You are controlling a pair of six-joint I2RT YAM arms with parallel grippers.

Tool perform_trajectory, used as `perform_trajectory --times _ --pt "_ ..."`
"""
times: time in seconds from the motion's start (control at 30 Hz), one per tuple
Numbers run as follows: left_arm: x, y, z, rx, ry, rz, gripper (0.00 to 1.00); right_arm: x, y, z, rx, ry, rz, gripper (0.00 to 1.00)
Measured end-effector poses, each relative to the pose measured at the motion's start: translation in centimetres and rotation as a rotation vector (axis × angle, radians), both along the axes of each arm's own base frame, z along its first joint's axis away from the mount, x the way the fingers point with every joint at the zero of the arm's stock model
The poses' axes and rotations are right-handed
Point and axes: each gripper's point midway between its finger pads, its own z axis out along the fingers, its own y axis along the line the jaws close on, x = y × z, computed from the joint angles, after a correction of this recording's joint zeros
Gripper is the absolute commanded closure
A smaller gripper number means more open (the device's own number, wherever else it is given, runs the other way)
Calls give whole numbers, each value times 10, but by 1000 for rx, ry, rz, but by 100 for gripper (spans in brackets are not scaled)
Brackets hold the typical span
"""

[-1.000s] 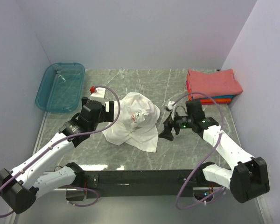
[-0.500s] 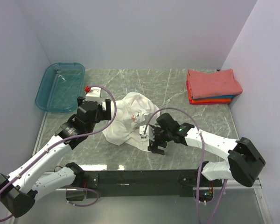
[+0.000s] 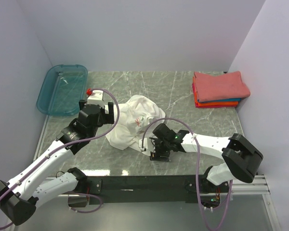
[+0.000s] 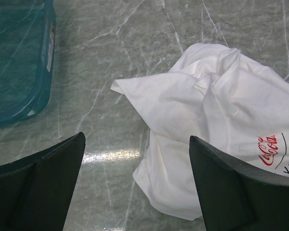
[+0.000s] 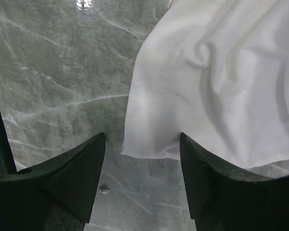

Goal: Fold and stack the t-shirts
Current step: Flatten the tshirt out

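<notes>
Top external view has a translucent teal plastic bin (image 3: pixel 62 89) at the far left corner of the grey-green marbled bench (image 3: pixel 173 86), with only its own ribbed floor showing through. At the far right a stack of folded t-shirts (image 3: pixel 219 89) lies flat: coral-red on top, with orange and blue edges peeking out beneath. A crumpled white short-sleeved tee (image 3: pixel 137 125) sits mid-bench as a heap that runs longer from far to near than from side to side. Where its collar and sleeves lie cannot be told. The left wrist view shows its red Coca-Cola script (image 4: pixel 270 150) facing up, clear of the frame edge. The left tool (image 4: pixel 136 144) hangs with its jaws spread wide above the tee's left edge, holding nothing. The right tool (image 5: pixel 142 137) is low at the tee's near hem. Its jaws stand apart on either side of the hem corner, and the cloth between them is not pinched.
</notes>
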Motion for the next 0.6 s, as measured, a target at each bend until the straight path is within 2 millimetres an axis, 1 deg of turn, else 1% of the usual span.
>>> perform_trajectory --times 0.13,0.23,0.27,0.33,0.37,0.43,0.47,0.5,0.57,0.6 --pt "-1 0 1 -3 -4 0 6 1 0 -2 -11 0 0 41" --pt "-1 0 2 -4 -5 0 6 1 0 -3 -15 -1 6 52" --pt "-1 0 2 -4 -5 0 6 1 -1 -3 -17 -1 9 58" --pt "-1 0 2 -5 -6 0 6 1 -1 -4 -19 -1 15 64" --pt "-1 1 2 -4 -6 0 6 1 -1 -4 -21 -1 16 70" --pt "-1 1 2 -6 -8 0 6 0 -2 -4 -26 -2 25 77" --pt "-2 1 1 -5 -6 0 6 0 -3 -4 -29 -3 29 85" --pt "-2 1 1 -5 -6 0 6 1 -4 -4 -33 -8 34 89" --pt "-2 1 0 -4 -5 0 6 1 -6 -4 -40 -15 42 100" --pt "-2 1 0 -4 -5 0 6 1 -9 -3 -51 -22 45 100"
